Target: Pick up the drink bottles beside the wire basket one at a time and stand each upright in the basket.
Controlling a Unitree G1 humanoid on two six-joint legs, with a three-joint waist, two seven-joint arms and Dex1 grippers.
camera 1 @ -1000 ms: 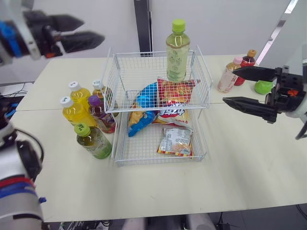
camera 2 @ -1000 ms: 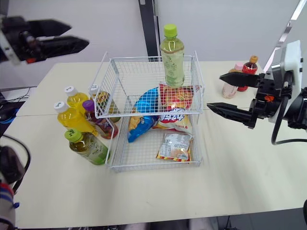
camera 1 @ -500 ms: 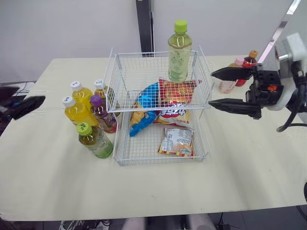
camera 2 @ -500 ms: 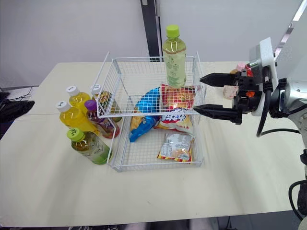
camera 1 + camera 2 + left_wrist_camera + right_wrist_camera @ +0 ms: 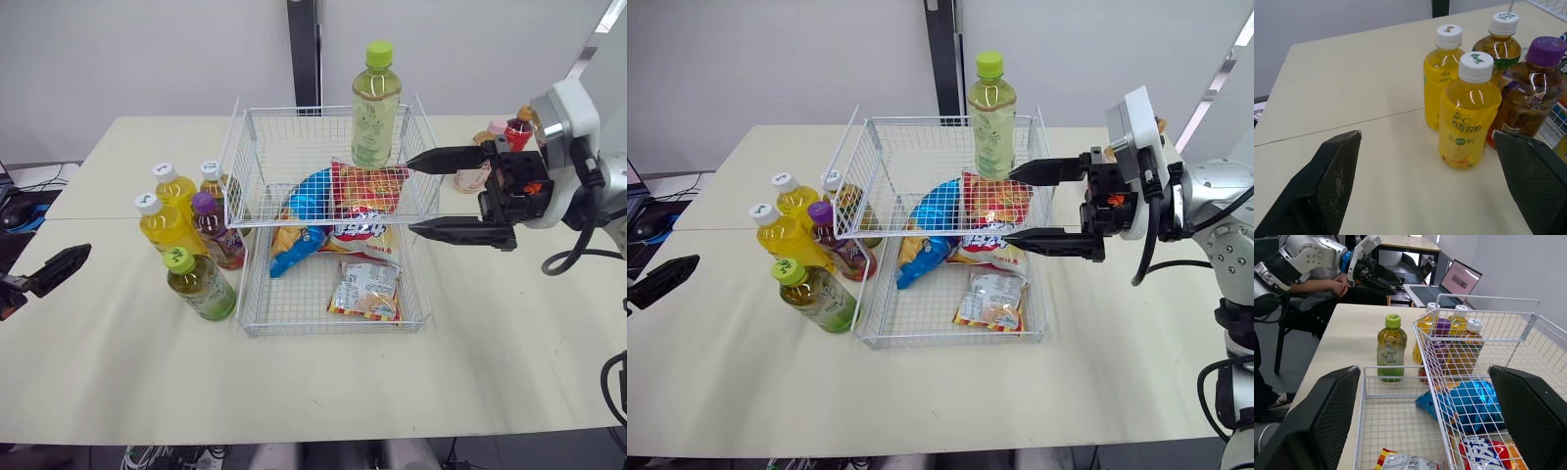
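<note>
Just left of the wire basket (image 5: 333, 220), five bottles (image 5: 168, 223) stand clustered on the table (image 5: 118, 362); a tall bottle (image 5: 375, 106) stands upright in its upper tier. At the basket's right side, the right gripper (image 5: 410, 195) hovers with fingers spread wide; well left of it, the left gripper (image 5: 1426, 137) gapes wide too.

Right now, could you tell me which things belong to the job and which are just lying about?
Job: wire basket; tea bottle inside; beside it, yellow bottles, amber bottle, purple-capped bottle, green-capped bottle.
Lying about: blue snack bag; red snack bag; laptop.
</note>
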